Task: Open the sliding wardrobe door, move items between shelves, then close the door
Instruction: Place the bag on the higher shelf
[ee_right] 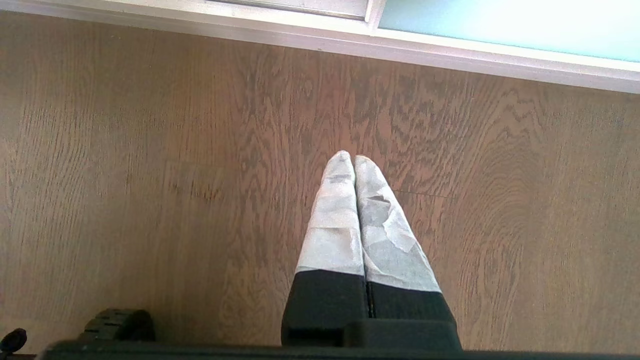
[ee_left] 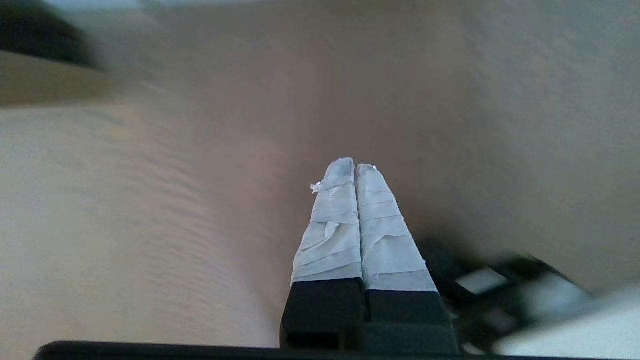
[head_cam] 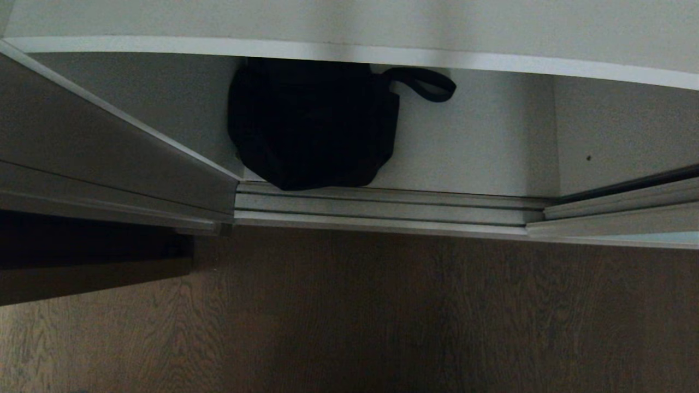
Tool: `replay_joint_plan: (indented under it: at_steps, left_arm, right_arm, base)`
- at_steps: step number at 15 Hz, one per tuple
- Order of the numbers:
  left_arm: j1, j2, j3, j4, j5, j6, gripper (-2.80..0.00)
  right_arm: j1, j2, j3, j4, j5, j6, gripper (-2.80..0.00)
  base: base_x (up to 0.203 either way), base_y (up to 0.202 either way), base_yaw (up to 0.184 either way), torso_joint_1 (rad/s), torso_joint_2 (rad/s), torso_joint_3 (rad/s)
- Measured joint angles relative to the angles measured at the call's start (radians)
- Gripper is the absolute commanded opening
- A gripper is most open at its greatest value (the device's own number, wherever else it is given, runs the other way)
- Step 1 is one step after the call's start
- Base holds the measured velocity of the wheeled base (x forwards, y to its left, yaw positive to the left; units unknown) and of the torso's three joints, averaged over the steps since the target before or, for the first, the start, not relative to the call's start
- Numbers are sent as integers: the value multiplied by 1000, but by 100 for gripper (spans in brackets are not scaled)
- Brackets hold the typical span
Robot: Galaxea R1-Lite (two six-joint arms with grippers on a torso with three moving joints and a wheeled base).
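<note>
The wardrobe stands open in the head view. A soft black bag point(head_cam: 311, 125) with a looped strap point(head_cam: 426, 84) lies on the white bottom shelf point(head_cam: 480, 147), partly tucked under the pale front edge of the shelf above point(head_cam: 382, 54). A sliding door panel point(head_cam: 109, 147) stands left of the opening. Another panel closes the right side; its pale blue-green glass point(ee_right: 500, 22) shows in the right wrist view. Neither arm appears in the head view. My left gripper point(ee_left: 356, 167) is shut and empty over blurred wooden floor. My right gripper point(ee_right: 354, 157) is shut and empty above the floor.
A ribbed silver floor track point(head_cam: 382, 207) runs along the wardrobe's front. Brown wooden floor point(head_cam: 382, 316) lies before it. A dark cabinet front point(head_cam: 82, 262) juts out at the left. Dark parts of the robot point(ee_left: 500, 290) show beside the left gripper.
</note>
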Motion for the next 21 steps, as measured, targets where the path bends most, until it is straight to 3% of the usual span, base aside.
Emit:
replay_joint_plan:
  at_steps: [3, 8, 13, 16, 19, 21]
  left_arm:
    - [-35, 222, -43, 2, -146, -24, -280]
    - [-129, 409, -59, 155, -333, -17, -280]
    - [-221, 626, -97, 152, -348, -18, -280]
    - [-251, 801, -219, 147, -347, -53, -280]
    - [-285, 962, -380, 100, -316, -168, -280]
    - [-330, 1065, -465, 11, -240, -281, -280]
  right_arm:
    - [0, 0, 0, 0, 0, 0, -280]
    - [0, 0, 0, 0, 0, 0, -280]
    - [0, 0, 0, 0, 0, 0, -280]
    - [0, 0, 0, 0, 0, 0, -280]
    - [0, 0, 0, 0, 0, 0, -280]
    - [0, 0, 0, 0, 0, 0, -280]
  base:
    - [0, 0, 0, 0, 0, 0]
    - [0, 0, 0, 0, 0, 0]
    - [0, 0, 0, 0, 0, 0]
    - [0, 0, 0, 0, 0, 0]
    - [0, 0, 0, 0, 0, 0]
    - [0, 0, 0, 0, 0, 0]
